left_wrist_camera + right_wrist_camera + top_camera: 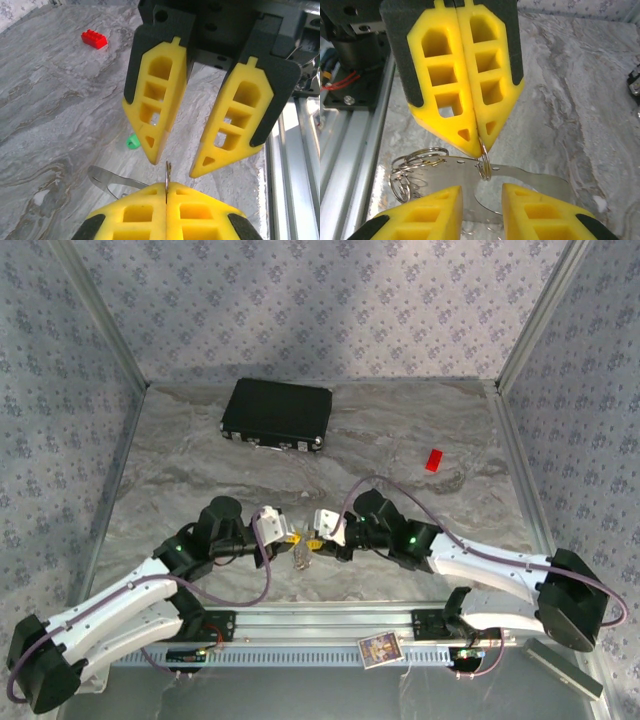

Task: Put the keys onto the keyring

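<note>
A small silver split ring of the keyring (484, 162) (168, 172) has my left gripper (167, 186) (479, 146) (290, 537) shut on it, held well above the table. Behind the ring lies a flat silver plate with small holes (530, 176) (102, 176), and a bunch of more rings (412, 167) sits at its left end. Whether the held ring passes through a hole I cannot tell. My right gripper (482, 192) (174, 167) (316, 540) faces the left one tip to tip, open on either side of the ring without touching it. One key's green head (132, 142) lies on the table beyond.
A black case (277, 415) lies at the back of the marbled table (180, 470). A red block (433, 460) (94, 38) sits at the right rear. An aluminium rail (330, 622) runs along the near edge, with a small card (380, 649) on it. Patterned walls close in the sides.
</note>
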You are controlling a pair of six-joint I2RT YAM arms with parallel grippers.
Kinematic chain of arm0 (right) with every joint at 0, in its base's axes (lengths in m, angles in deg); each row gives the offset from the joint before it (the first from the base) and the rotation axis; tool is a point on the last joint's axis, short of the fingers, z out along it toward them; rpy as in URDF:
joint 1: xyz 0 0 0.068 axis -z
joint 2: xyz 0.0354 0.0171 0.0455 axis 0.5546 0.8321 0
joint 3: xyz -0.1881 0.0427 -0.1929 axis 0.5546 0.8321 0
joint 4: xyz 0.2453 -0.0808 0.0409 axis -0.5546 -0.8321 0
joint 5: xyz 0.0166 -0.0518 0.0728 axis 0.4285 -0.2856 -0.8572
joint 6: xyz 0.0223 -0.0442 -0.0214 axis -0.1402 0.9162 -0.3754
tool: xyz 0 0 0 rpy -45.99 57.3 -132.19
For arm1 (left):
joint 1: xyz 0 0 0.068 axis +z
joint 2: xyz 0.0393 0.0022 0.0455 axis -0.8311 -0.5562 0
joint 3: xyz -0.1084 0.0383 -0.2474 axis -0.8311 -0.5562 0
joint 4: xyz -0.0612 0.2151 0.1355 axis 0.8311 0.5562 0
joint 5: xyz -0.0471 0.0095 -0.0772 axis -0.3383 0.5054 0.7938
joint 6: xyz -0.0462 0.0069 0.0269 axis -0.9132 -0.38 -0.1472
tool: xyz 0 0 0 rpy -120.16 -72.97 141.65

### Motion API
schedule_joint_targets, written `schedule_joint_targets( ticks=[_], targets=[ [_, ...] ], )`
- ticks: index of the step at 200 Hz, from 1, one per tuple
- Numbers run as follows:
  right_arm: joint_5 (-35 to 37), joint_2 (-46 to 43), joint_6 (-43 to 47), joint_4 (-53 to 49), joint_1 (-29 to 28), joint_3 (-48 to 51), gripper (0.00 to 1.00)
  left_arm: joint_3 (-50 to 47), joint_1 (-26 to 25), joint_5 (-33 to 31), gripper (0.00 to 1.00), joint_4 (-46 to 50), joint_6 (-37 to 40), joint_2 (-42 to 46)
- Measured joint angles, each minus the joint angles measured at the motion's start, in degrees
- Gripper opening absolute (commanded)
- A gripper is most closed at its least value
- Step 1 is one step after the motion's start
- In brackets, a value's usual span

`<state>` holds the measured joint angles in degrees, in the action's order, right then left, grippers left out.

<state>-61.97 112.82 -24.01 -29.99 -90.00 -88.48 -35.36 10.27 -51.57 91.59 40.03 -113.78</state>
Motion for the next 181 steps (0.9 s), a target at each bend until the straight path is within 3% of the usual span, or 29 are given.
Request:
schedule_joint_targets(
  ticks=[88, 140, 157, 181],
  targets=[
    [3.8, 0.17, 3.58, -5.35, -1.86, -3.85, 0.2, 5.4, -1.07, -1.05, 0.0, 5.97, 2.78, -4.72],
    [3.8, 1.2, 3.63, -5.53, -1.97, -3.93, 0.0, 6.36, -1.07, -0.11, 0.0, 7.39, 2.78, -5.84],
    [3.67, 1.2, 3.41, -5.51, -1.95, -3.93, 0.0, 6.36, -1.07, 0.0, 0.38, 7.34, 2.84, -5.84],
    [3.06, 1.14, 3.37, -4.33, -1.68, -3.39, 0.0, 4.81, -0.57, 0.0, 0.46, 3.74, 0.96, -4.61]
  ],
)
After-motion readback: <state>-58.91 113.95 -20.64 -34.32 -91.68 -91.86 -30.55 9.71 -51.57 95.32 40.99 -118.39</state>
